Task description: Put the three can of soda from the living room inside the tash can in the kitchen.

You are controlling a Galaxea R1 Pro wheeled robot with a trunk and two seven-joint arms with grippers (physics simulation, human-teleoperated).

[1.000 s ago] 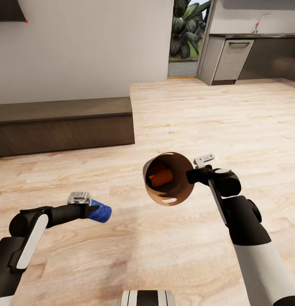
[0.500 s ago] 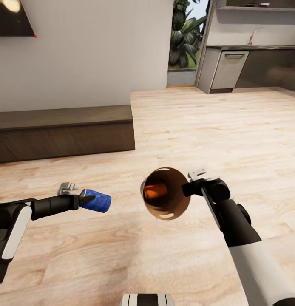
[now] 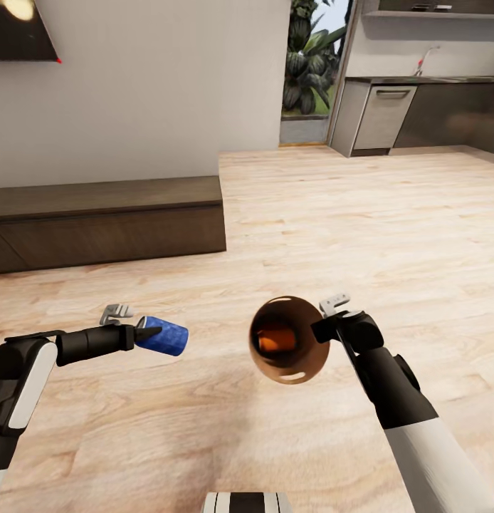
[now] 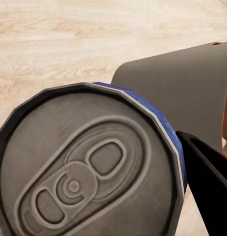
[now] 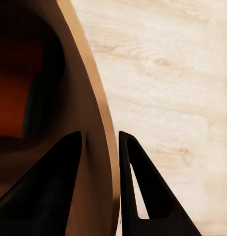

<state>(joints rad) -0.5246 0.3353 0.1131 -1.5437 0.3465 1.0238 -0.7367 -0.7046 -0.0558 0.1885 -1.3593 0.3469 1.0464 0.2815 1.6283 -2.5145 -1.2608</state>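
Light wood floor [image 3: 290, 206] across the whole head view, white wall [image 3: 154, 78] behind. Long dark low cabinet [image 3: 104, 221] against that wall at left, corner of a dark TV [image 3: 19, 28] above it. Kitchen [image 3: 418, 100] far back right: grey base units, steel appliance front, tap on dark worktop; green plant [image 3: 311, 57] through the opening beside it.

Trash can [image 3: 290, 340] held up in the air over the floor, tipped on its side, coppery mouth facing the camera, oval handle hole low on the rim. Right gripper [image 3: 325, 326] clamped on its rim; in the right wrist view one of the fingers [image 5: 49, 187] inside the wall, the other outside, closed tight on the rim [image 5: 99, 147]. Orange can [image 3: 277, 340] lying inside the bin, deep in shadow; second orange can not clear enough to tell.

Blue can [image 3: 162, 336] held sideways in the left gripper [image 3: 144, 333], well apart from the bin mouth, left of it. Fingers pinched on the can near its top end. Left wrist view: grey can top [image 4: 89, 172] with pull tab close up, grey outer wall of the bin [image 4: 177, 103] just behind.
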